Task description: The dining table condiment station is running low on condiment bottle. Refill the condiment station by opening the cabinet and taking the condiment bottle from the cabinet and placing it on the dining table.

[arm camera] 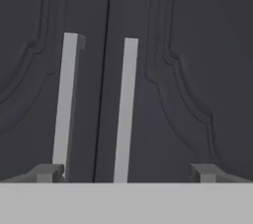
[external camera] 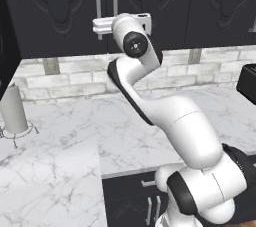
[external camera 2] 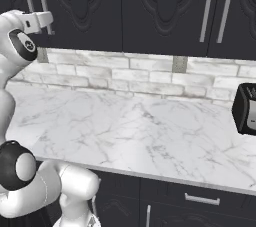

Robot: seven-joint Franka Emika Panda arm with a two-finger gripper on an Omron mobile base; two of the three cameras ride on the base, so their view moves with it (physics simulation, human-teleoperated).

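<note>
— So what's nearest?

— Marble countertop (external camera: 75,141), with a paper roll (external camera: 13,108) at its left and a black toaster (external camera 2: 246,109) at its right.

— And the hand (arm camera: 126,172)?

— Raised, fingers spread wide, holding nothing; its fingertips (arm camera: 49,171) straddle the right silver handle (arm camera: 124,109).

— Cabinet (external camera: 60,11)?

— Farthest, above the brick wall (external camera 2: 135,73), both doors closed.

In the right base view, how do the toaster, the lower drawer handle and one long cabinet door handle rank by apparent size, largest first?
1. Cabinet door handle, clearly the longest.
2. Toaster, though the frame edge cuts it off, so its full size is unsure.
3. Drawer handle, short and thin.
</note>
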